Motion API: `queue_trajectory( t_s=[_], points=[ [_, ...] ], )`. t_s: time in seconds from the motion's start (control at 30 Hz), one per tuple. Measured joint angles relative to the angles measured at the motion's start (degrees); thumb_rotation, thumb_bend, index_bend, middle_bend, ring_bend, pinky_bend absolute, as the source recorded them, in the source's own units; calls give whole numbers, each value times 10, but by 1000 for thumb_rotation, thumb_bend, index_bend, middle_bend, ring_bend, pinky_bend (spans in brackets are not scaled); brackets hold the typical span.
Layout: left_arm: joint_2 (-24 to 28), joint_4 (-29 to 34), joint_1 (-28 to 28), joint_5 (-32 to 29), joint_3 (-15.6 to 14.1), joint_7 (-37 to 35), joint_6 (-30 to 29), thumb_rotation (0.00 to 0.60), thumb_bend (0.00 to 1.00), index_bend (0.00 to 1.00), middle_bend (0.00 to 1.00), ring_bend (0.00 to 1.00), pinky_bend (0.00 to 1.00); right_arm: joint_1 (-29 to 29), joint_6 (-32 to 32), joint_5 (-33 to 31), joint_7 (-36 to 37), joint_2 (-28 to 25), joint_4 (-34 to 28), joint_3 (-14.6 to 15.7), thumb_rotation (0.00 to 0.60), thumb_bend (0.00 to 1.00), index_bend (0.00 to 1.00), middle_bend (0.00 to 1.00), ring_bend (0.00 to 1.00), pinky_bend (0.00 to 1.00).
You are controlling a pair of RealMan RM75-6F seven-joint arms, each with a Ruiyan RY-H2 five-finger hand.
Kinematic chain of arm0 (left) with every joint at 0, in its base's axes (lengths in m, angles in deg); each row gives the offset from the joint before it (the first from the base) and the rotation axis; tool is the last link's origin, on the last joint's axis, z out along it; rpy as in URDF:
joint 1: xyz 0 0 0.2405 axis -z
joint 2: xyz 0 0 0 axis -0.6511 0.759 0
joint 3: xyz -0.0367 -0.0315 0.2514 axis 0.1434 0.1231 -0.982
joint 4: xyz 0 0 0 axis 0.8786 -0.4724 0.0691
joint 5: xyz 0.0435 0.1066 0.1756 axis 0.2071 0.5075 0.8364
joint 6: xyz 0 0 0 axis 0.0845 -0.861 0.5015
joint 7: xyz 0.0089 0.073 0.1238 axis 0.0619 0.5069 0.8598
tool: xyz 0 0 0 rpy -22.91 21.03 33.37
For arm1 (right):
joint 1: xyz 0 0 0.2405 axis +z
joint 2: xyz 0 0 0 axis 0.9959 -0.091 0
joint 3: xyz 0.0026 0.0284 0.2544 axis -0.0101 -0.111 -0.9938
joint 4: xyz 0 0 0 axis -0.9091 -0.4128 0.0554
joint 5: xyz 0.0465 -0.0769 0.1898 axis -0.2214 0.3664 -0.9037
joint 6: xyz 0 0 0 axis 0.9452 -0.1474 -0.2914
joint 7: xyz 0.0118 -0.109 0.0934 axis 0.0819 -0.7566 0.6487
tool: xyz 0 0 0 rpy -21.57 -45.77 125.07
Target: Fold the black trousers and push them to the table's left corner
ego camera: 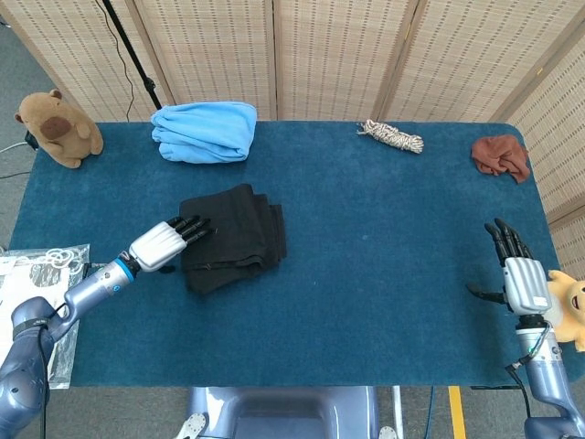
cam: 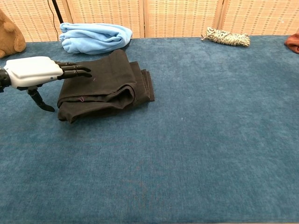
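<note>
1. Nearest the robot, at the table's [ego camera: 384, 302] right front edge, the right hand [ego camera: 517, 271] is held level over the blue cloth surface, fingers straight and slightly apart, thumb out to the side, holding nothing. It is showing only in the head view.
2. Just off that edge, a yellow plush toy [ego camera: 574, 306] is sitting beside the right wrist.
3. On the table's left front corner, a clear plastic bag with white print [ego camera: 37, 283] is lying beneath the left forearm.
4. The left hand [ego camera: 167, 242] is reaching in flat from the left, fingers stretched out straight and close together, the thumb hanging down toward the table; it is gripping nothing, and its fingertips [cam: 84, 71] are lying over the left edge of the black trousers [ego camera: 233, 236].
5. The black trousers are lying folded into a compact bundle on the left half of the table, in the middle depth, well short of any corner.
6. Further back, a folded light-blue cloth [ego camera: 205, 130] is sitting near the far edge, just behind the trousers.
7. A brown plush toy [ego camera: 57, 127] is sitting at the far left corner.
8. A coiled rope [ego camera: 391, 136] is lying at the far edge, right of centre.
9. A crumpled rust-brown cloth [ego camera: 501, 155] is lying near the far right corner.
</note>
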Motion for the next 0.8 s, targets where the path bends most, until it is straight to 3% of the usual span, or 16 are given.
queue_trajectory(
  t_s=[0.57,0.8],
  points=[
    [-33,-2,17,-10,16,48,-5,600,82,23,0,34,192,-3,-7,0,5,-5,-5,-3,600,0,8,0,0,153],
    [-45,-8,15,-12,19,72,-9,600,200,10,0,20,182,-4,-10,0,6,-7,-9,-3,600,0,8,0,0,153]
  ],
)
